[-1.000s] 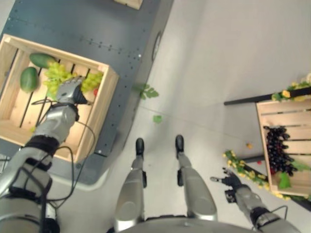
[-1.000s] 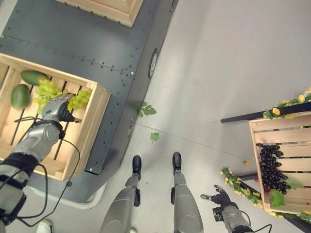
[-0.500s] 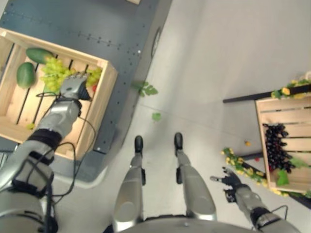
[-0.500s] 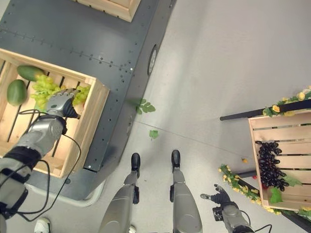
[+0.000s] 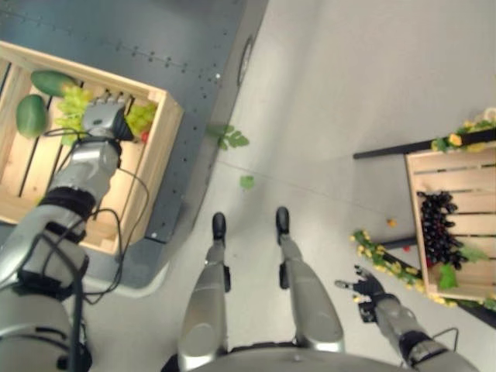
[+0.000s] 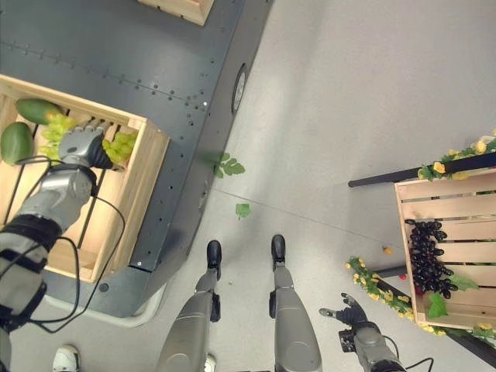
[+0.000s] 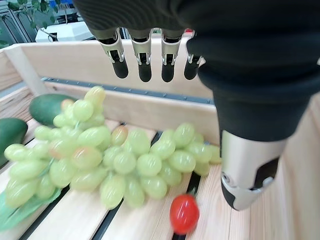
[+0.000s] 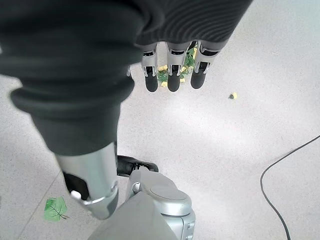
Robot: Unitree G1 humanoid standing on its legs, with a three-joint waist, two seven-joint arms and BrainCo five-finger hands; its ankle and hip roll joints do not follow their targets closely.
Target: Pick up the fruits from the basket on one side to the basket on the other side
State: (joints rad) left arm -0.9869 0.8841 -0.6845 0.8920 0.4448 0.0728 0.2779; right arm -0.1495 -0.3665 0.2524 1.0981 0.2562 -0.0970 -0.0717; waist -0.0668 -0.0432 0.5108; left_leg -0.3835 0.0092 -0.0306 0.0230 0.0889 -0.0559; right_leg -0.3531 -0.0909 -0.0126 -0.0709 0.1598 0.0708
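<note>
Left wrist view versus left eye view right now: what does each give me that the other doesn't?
Left wrist view alone: the left hand's straight, open fingers above the green grapes, holding nothing.

Left eye view alone: the dark grapes in the right-side crate, the right hand high over the floor, and loose leaves on the floor.

Both: the left crate, green grapes, two green mangoes and a small red fruit beside the bunch.

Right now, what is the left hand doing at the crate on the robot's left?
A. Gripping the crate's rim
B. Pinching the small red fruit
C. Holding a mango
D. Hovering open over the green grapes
D: the left hand hangs above the green grapes with straight fingers that hold nothing.
</note>
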